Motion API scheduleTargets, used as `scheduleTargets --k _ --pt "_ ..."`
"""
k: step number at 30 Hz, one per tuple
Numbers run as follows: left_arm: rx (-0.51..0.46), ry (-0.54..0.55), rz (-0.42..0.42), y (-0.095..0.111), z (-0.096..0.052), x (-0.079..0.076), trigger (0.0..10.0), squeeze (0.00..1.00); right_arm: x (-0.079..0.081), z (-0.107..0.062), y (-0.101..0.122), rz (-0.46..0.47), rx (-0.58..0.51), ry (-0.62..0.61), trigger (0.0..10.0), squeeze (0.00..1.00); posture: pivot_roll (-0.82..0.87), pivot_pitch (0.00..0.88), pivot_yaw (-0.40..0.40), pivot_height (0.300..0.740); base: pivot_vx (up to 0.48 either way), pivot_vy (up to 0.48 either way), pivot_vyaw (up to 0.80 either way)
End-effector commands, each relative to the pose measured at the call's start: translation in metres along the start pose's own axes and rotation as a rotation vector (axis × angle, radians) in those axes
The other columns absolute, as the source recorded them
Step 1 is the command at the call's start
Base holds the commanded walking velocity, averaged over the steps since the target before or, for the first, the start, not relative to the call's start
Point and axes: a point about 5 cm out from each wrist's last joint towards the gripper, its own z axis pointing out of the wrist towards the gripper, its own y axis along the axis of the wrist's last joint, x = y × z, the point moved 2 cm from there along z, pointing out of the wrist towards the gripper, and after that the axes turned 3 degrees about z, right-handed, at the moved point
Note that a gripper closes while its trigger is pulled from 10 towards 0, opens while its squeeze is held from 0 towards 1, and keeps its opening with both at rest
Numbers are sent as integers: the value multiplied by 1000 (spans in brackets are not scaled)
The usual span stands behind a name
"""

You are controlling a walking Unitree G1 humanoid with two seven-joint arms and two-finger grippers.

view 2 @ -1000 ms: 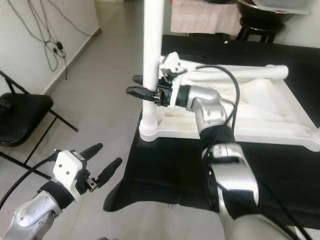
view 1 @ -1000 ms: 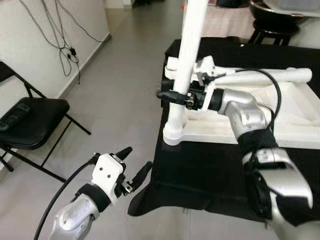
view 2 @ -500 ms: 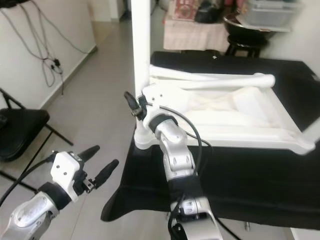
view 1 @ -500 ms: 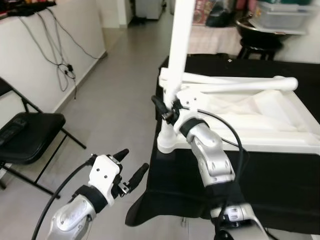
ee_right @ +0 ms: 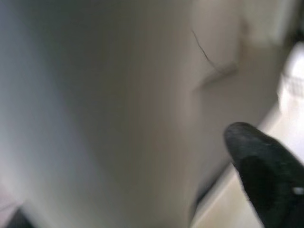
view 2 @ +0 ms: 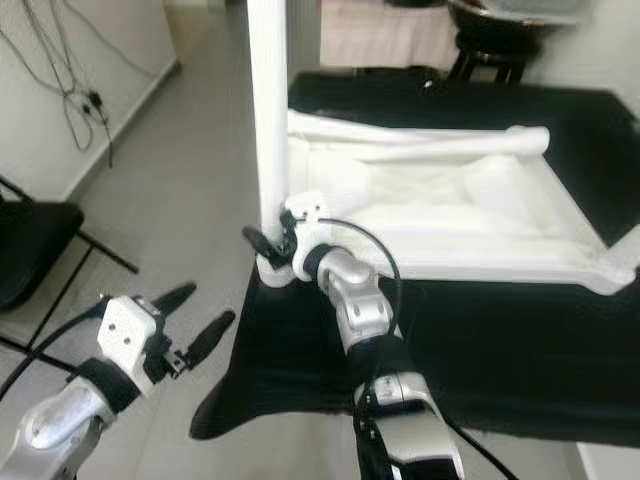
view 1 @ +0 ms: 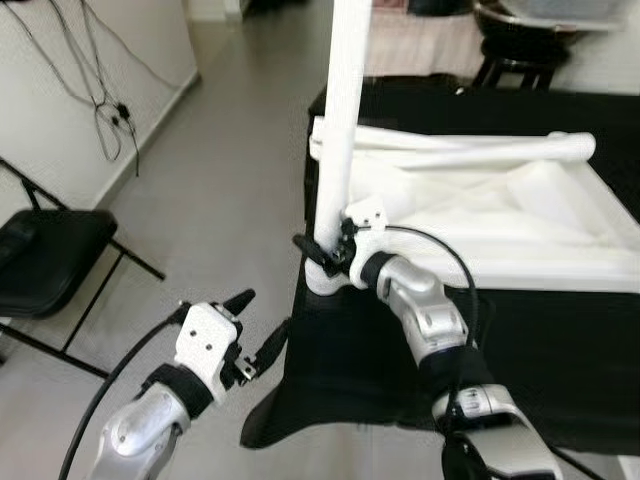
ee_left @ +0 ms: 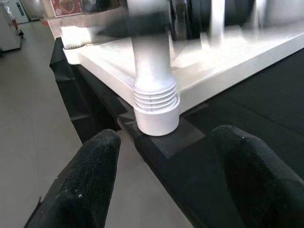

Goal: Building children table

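A white children's table top [view 1: 530, 272] lies upside down on a black-covered table. One white leg [view 1: 343, 110] stands upright in its near left corner socket, and a second leg [view 1: 480, 152] lies across the far side. My right gripper [view 1: 322, 250] is open around the upright leg just above its ribbed base [ee_left: 154, 104]. In the right wrist view the leg [ee_right: 109, 104] is pressed close, with one finger [ee_right: 266, 156] beside it. My left gripper [view 1: 262, 315] hangs open over the floor, off the table's near left corner, with nothing between its fingers [ee_left: 90, 175].
A black folding chair [view 1: 40, 250] stands on the grey floor at the left. Cables [view 1: 105, 110] hang down the left wall. The black cloth [view 1: 300, 340] drapes over the table's near left corner. A dark stool [view 1: 510, 50] stands behind the table.
My right gripper has slid down the upright leg from mid-height to just above its base. The camera has shifted. The left gripper has stayed open at about the same place.
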Motion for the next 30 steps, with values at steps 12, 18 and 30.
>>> scheduleTargets --k 12,18,30 --pt "12 -7 -14 -4 -3 -9 10000 0 16 15 45 -82 19 457 10000 0 63 118 -34 740 0 0 0" --pt "12 -6 -16 -3 -4 -12 10000 0 15 17 52 -48 19 513 0 0 70 126 -33 740 0 0 0" --pt "9 -11 -18 -2 -3 -12 10000 0 -1 5 54 -40 -1 522 0 0 58 128 -26 740 0 0 0"
